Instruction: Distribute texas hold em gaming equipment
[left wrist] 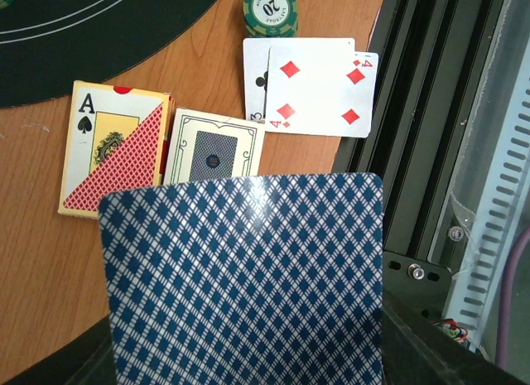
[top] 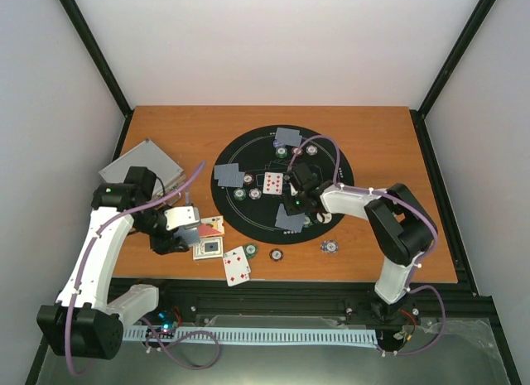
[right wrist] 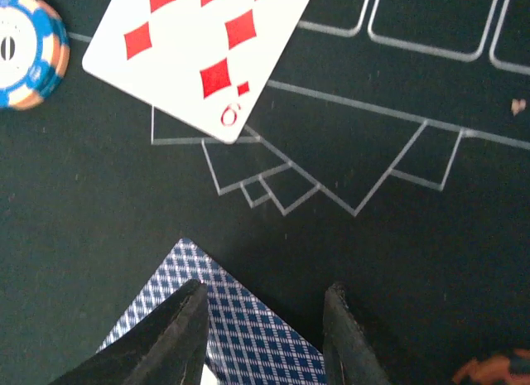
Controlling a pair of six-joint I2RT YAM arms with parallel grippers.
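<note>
The left end effector [top: 176,229] pinched a blue-backed playing card [left wrist: 248,277] above the counter [left wrist: 33,269]. The right end effector [right wrist: 265,290] moved partly open over a face-down card [right wrist: 248,335] on the black mat [right wrist: 414,261].

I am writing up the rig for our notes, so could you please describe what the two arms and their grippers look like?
Both the left arm and the right arm have white shells on the long links and bulky black joints. A thin purple cable loops along each. The right gripper has two black, tapering fingers with a rough matte surface.
</note>
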